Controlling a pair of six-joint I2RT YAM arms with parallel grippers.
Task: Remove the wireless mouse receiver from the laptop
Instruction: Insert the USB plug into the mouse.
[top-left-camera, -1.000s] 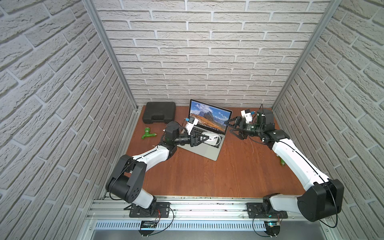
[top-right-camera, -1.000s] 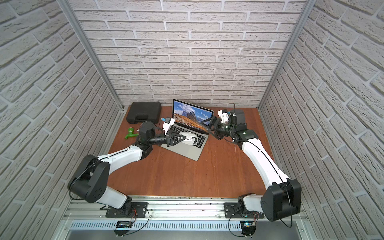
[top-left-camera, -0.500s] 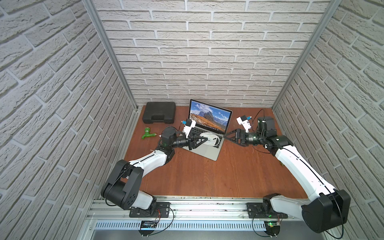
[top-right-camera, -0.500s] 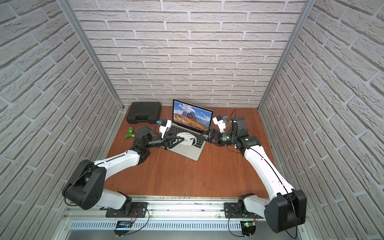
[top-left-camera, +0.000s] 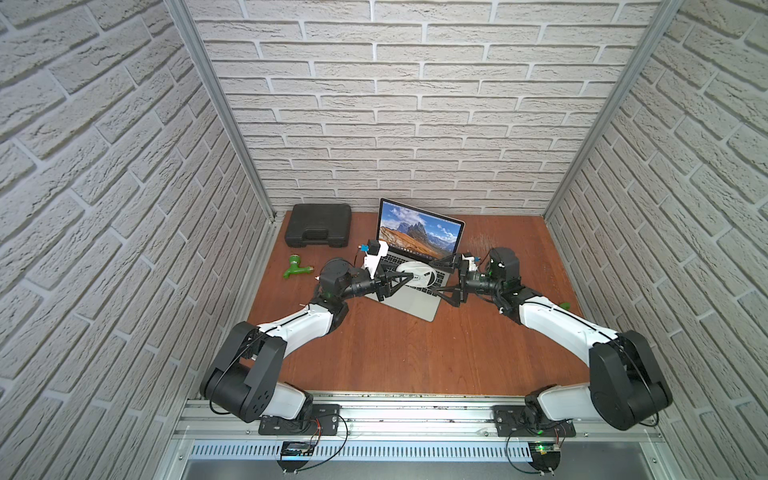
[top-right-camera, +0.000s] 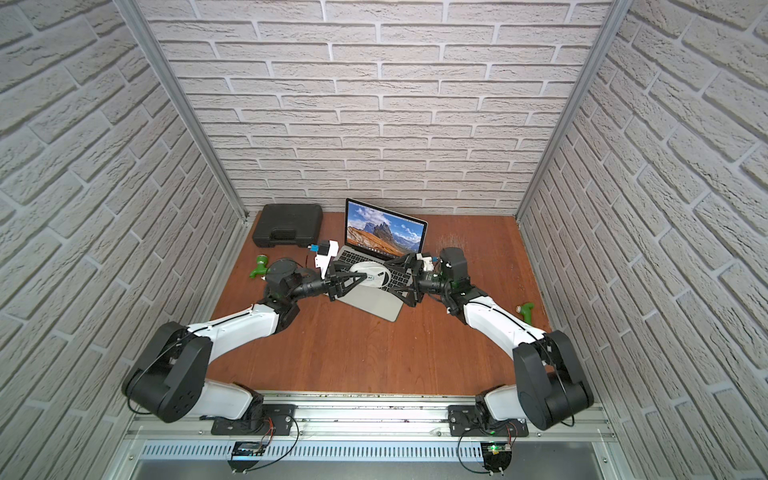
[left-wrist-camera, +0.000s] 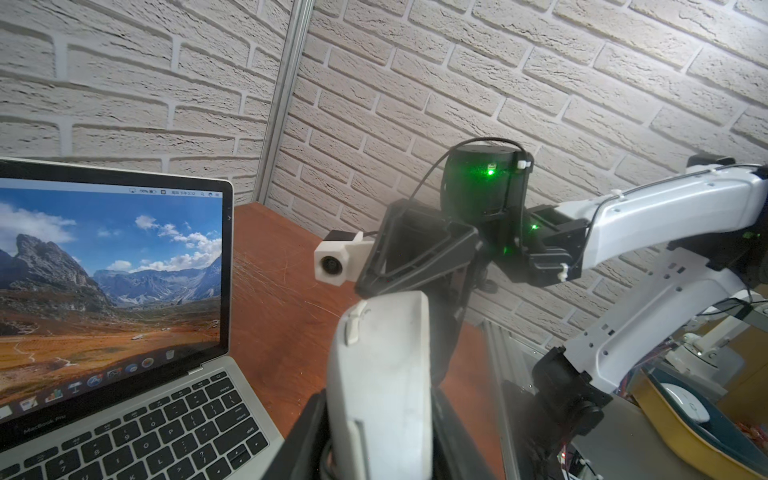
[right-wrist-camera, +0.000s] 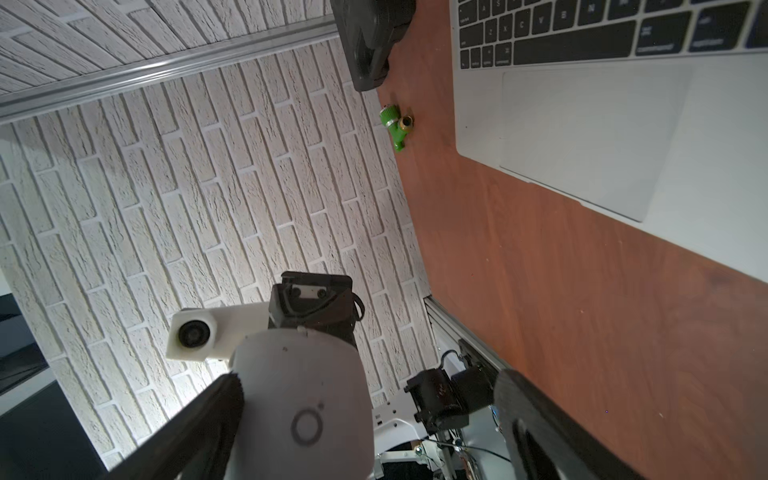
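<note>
Top views: laptop (top-left-camera: 415, 305) on red-brown wooden table (top-left-camera: 415, 357), white brick walls (top-left-camera: 395, 104) around.

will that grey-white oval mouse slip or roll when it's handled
Probably slippery: the grey-white oval mouse has a smooth curved shell, and the left gripper pinches it near one end. Likely rigid and light: it juts out without sagging.

In both top views, at frame centre, the mouse (top-left-camera: 417, 275) hides part of the keyboard of the laptop (top-left-camera: 415, 307); the wireless mouse receiver is too small to tell.
</note>
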